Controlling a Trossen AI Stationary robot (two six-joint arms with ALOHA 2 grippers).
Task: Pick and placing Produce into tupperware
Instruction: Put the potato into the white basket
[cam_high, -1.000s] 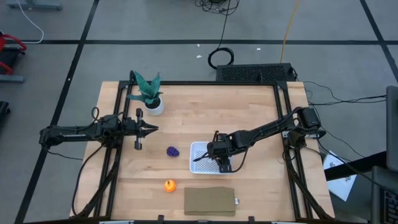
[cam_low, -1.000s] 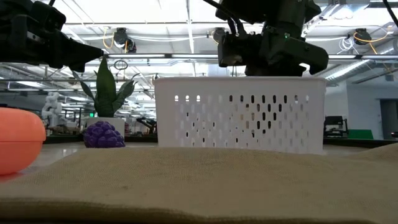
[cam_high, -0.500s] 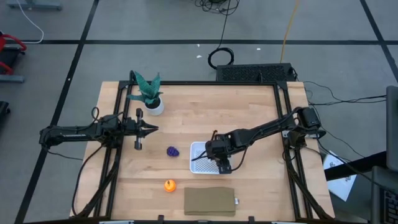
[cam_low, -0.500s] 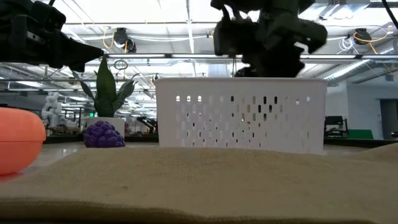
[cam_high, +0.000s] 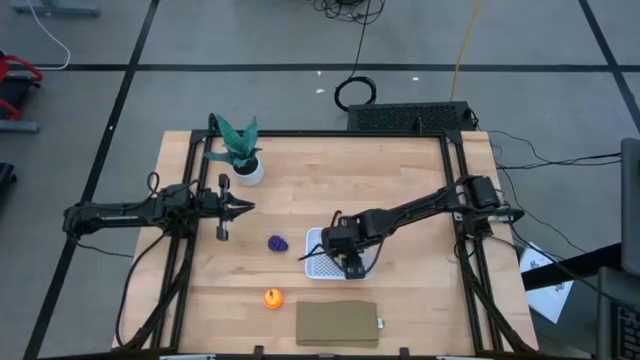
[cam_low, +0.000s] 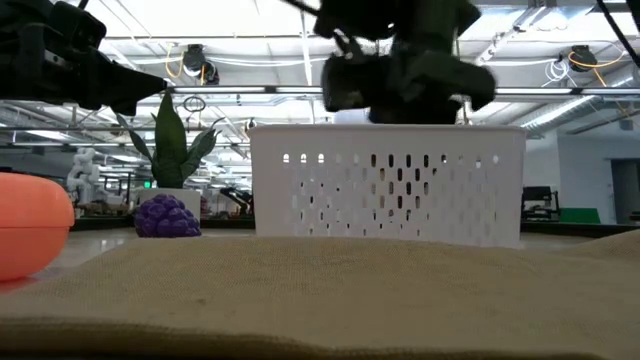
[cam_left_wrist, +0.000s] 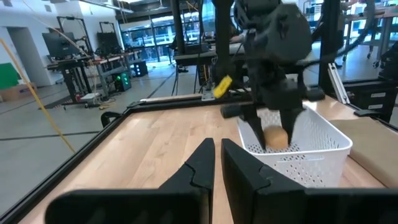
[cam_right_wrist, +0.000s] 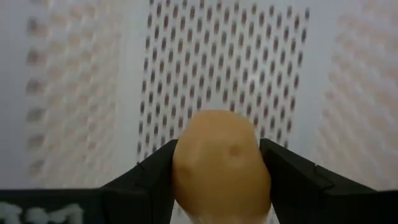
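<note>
Tan lump (cam_right_wrist: 221, 165) sits clamped between right hand's (cam_right_wrist: 219, 180) fingers.

In the high view the tan-yellow lump is totally hidden under the right gripper (cam_high: 345, 262), which also covers much of the tupperware (cam_high: 316, 264). The orange ball (cam_low: 28, 237) gets cut off by the low view's edge, and the right gripper there is smeared.
</note>
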